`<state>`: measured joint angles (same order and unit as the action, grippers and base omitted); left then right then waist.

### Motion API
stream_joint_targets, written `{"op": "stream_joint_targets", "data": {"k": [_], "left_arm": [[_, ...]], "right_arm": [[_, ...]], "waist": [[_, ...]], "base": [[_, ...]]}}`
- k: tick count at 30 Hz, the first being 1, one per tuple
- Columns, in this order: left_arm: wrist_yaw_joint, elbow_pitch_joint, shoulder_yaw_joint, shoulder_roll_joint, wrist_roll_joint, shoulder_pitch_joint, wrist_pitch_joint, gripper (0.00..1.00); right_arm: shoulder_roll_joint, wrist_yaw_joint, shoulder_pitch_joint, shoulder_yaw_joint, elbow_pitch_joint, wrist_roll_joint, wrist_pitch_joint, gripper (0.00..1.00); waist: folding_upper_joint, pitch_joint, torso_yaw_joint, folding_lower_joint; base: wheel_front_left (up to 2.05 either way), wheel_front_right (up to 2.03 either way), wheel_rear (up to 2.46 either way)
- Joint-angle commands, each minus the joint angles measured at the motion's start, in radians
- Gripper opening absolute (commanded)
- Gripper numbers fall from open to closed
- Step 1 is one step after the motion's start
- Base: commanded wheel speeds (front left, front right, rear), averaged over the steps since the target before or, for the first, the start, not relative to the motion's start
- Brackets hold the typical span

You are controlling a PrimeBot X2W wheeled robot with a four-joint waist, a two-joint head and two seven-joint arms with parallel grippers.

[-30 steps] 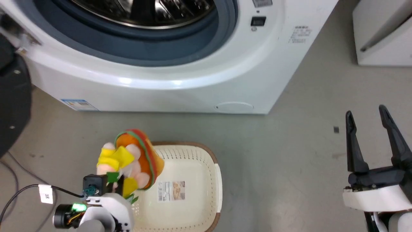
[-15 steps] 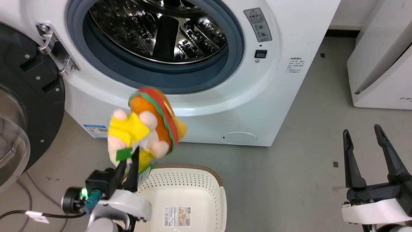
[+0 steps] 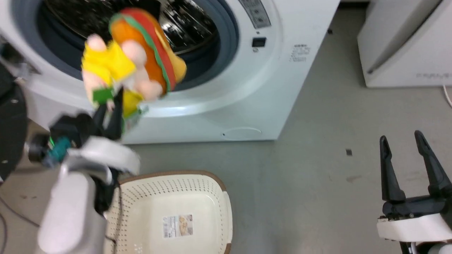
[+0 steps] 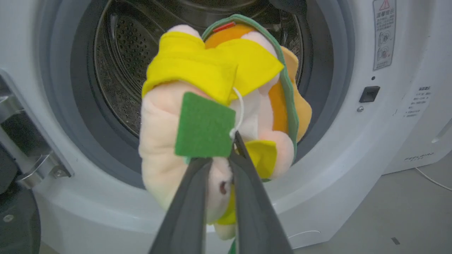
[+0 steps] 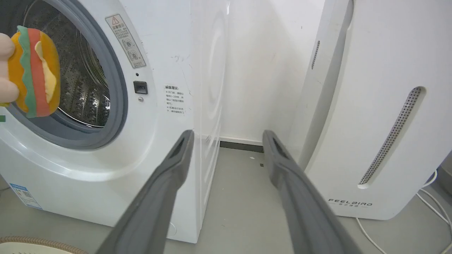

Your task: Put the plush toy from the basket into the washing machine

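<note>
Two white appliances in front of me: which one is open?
The washing machine, left of the two: grey seal and steel drum exposed, plush toy held before it. The FEELBIRD appliance has a slotted white panel.

We see a tall white appliance (image 5: 370, 106) with a slotted grille and the word FEELBIRD near its base, standing on the grey floor (image 3: 310, 183) by a white wall (image 5: 257, 70). A white cable (image 4: 429, 179) trails beside it, and a small dark speck (image 3: 349, 152) lies on the floor.
</note>
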<state>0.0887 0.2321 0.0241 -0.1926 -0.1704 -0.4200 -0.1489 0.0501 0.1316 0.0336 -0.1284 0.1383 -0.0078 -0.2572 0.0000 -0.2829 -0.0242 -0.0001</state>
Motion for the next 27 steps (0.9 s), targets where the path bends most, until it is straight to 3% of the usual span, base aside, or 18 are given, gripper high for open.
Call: {"op": "stream_joint_targets", "data": {"k": [1,9,17,27], "left_arm": [[0.004,0.000,-0.004,-0.014,-0.002,-0.031,0.007,0.00],[0.031,0.051,0.004,-0.156,-0.028,-0.307,0.186,0.00],[0.040,0.155,0.061,-0.270,-0.048,-0.615,0.337,0.00],[0.042,0.362,0.125,-0.347,-0.095,-0.922,0.505,0.00]], "right_arm": [[0.000,-0.001,0.016,-0.001,0.005,0.010,-0.005,1.00],[0.000,-0.001,0.074,0.002,0.021,0.039,-0.005,1.00],[0.000,-0.001,0.129,0.006,0.031,0.063,-0.005,1.00],[0.000,-0.001,0.176,0.033,0.032,0.088,-0.005,1.00]], "waist": [[0.0000,-0.050,-0.040,0.0001],[0.0000,-0.230,-0.119,0.0001],[0.0000,-0.390,-0.154,0.0001],[0.0000,-0.494,-0.186,0.0001]], "base": [[0.00,0.00,0.00],[0.00,0.00,0.00],[0.00,0.00,0.00],[0.00,0.00,0.00]]}}
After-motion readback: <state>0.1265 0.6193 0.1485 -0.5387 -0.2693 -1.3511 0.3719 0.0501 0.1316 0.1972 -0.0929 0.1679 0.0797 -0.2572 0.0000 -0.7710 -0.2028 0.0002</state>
